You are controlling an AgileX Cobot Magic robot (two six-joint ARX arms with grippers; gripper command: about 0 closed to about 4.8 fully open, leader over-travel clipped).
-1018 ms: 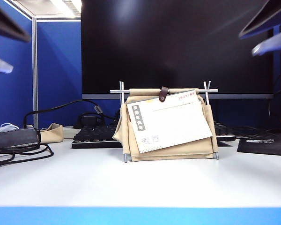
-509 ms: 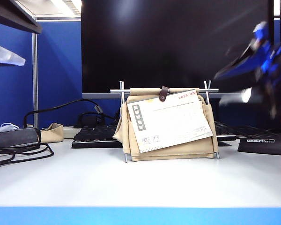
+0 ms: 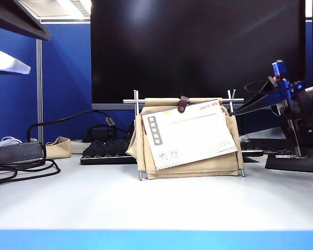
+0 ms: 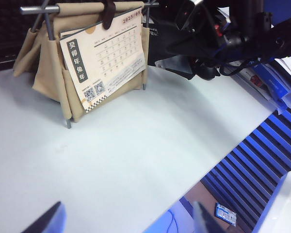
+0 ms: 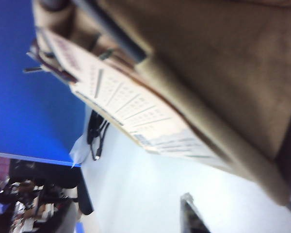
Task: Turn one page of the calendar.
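A: Exterior: calendar [image 3: 188, 138] sits mid-worktop [image 3: 146, 203] in front of the keyboard [image 3: 107, 152]. Page [image 3: 190, 133] hangs tilted on the front, under the strap [image 3: 183, 104], not flipped. Right gripper [image 3: 289, 107] is at 3 o'clock of the calendar, near it, not touching. Left gripper [image 3: 8, 60] is high at 10 o'clock, well apart.

B: Left wrist?

A: Calendar at 11 o'clock of the frame, page [image 4: 104, 56] face-on. Left gripper [image 4: 128, 218] spread wide, empty, only its fingertips showing over bare worktop. Right arm [image 4: 223, 41] visible beside the stand.

B: Right wrist?

A: Close and blurred. Page [image 5: 131, 111] and the beige stand [image 5: 223, 73] fill it. Both fingertips show; the right gripper is open, can't tell its exact spread from this, but nothing is pinched.

B: Step?

A: Approach, I'd say. Next: right gripper needs to catch the page's free lower edge only, not the fabric, then swing it up over the top rod [image 3: 182, 100]. Risk: snagging the stand and tipping it.
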